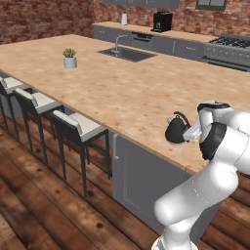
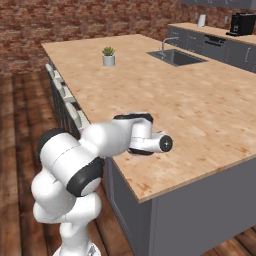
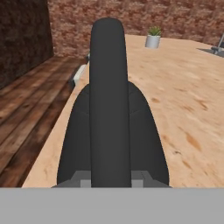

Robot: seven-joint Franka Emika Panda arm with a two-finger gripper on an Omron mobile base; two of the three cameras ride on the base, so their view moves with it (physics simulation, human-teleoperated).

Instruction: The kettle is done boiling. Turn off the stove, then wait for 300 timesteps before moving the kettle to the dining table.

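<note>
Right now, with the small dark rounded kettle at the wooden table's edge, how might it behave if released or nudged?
The small dark rounded kettle, gripped by its thin arched handle, probably swings easily. The shut gripper holds it near the light wood dining table edge, so a nudge outward might drop it. Its smooth body likely slides.

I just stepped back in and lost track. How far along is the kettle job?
Mostly done: the small dark rounded kettle is off the grey gas range and sits at the near edge of the light wood-grain dining table. In hand: the tool is shut on its handle, seen up close in the hand view. Left: let go and back away.
</note>
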